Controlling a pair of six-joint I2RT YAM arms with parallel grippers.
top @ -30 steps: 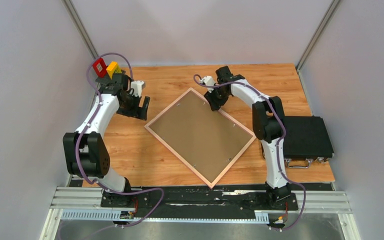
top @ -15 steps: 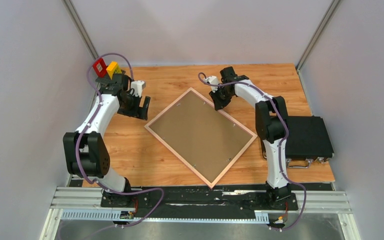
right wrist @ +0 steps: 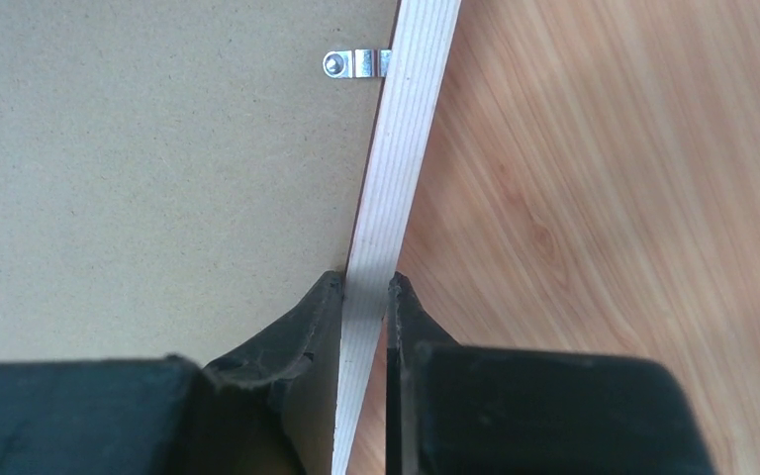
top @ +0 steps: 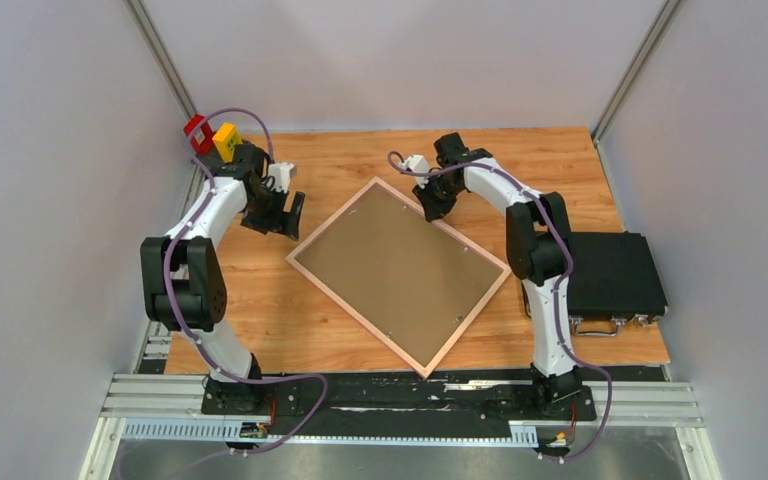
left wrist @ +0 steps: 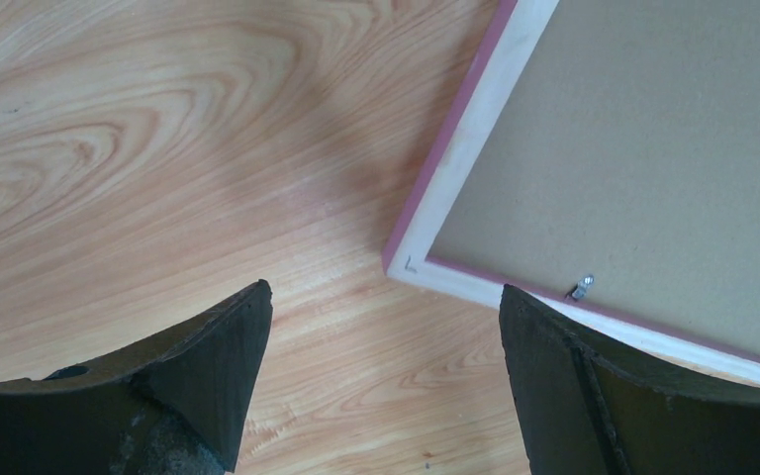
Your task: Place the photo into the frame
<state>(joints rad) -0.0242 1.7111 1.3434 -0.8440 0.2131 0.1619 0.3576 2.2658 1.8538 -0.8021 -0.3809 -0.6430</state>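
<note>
The frame (top: 334,218) lies back-up and skewed at the middle of the table (top: 260,320), its brown backing board (top: 400,270) facing upward. The right pincer (top: 430,208) sits at the frame's 1 o'clock edge. The left pincer (top: 285,215) hangs just off the 10 o'clock corner, near but apart. Only the right wrist view shows the right pincer (right wrist: 366,287) narrowed onto the wooden rail (right wrist: 401,148), with a metal clip (right wrist: 356,63) at 12 o'clock. The left wrist view shows the left pincer (left wrist: 381,307) wide, holding nothing, with the frame's corner (left wrist: 465,129) at 1 o'clock.
</note>
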